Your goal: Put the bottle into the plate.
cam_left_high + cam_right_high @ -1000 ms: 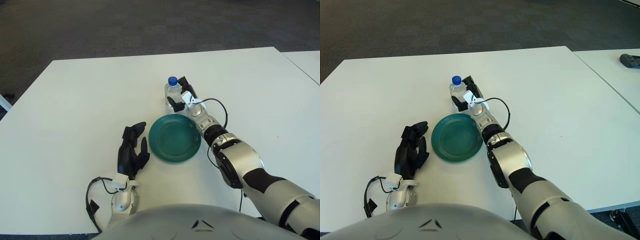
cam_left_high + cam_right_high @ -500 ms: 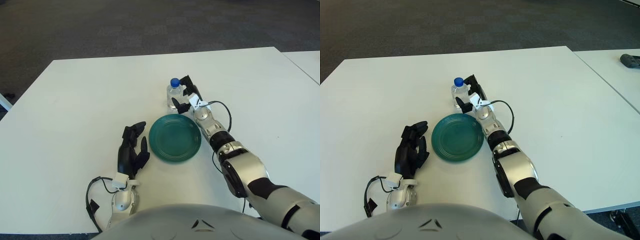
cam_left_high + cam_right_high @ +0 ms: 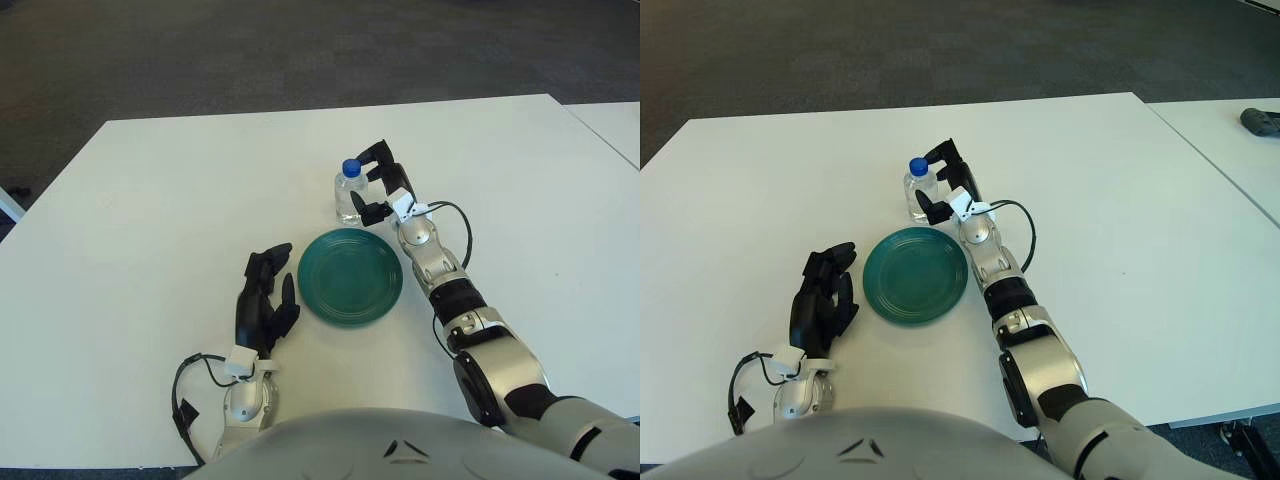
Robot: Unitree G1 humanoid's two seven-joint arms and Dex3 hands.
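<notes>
On the white desk point(image 3: 150, 220): one clear bottle point(image 3: 349, 195) with blue cap, upright, just beyond the far rim of the green plate point(image 3: 350, 276), not yet in it.
Right hand point(image 3: 382, 187) sits at the bottle's right side, fingers partly closed. Left hand point(image 3: 264, 298) shows left of the plate, fingers loosely curled, holding nothing. Handling, by judgement: small, light, thin-walled plastic, smooth and prone to tip; best taken around the mid-body below the cap, gently.

Right hand point(image 3: 943, 182) partly closed beside upright bottle point(image 3: 919, 190).
</notes>
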